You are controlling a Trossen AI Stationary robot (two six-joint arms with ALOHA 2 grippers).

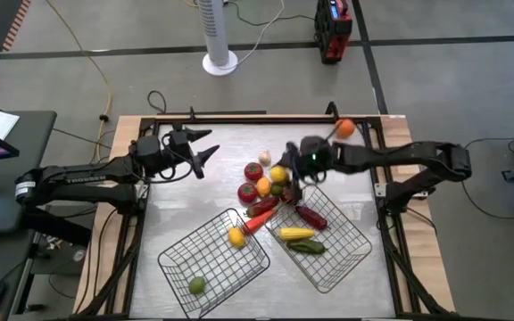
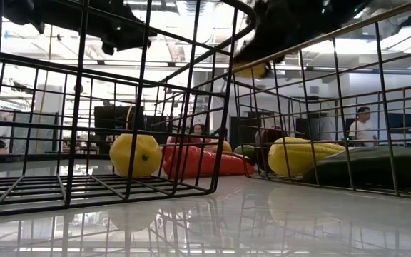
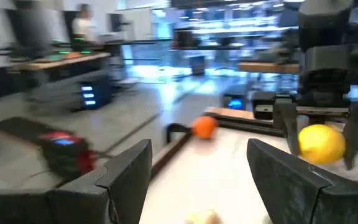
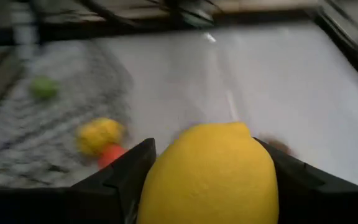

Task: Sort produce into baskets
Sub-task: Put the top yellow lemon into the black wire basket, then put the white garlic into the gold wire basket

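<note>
My right gripper [image 1: 284, 176] is shut on a yellow lemon [image 4: 210, 177] above a pile of produce [image 1: 259, 192] in the middle of the table: a red tomato [image 1: 253, 171], orange pieces, a red chili, a carrot. The lemon also shows in the left wrist view [image 3: 321, 143]. My left gripper [image 1: 208, 144] is open and empty, to the left of the pile. The left wire basket [image 1: 178, 259] holds a yellow piece [image 1: 236, 236] and a green lime [image 1: 197, 285]. The right wire basket [image 1: 351, 245] holds a red pepper [image 1: 310, 217], a corn cob [image 1: 297, 234] and a cucumber [image 1: 307, 247]. My right gripper pinches the lemon between its two fingers [image 4: 129, 171], one on each of two opposite sides [image 4: 160, 180]. The fingers come in at a slant, pointing mostly sideways. The lemon is lifted clear of the table and the pile, as the low view [image 2: 252, 69] shows.
An orange [image 1: 345, 127] lies at the table's far right corner, and a pale garlic piece [image 1: 264, 158] lies just beyond the pile. The two baskets stand side by side near the front edge. People sit in the room beyond the table [image 2: 362, 125].
</note>
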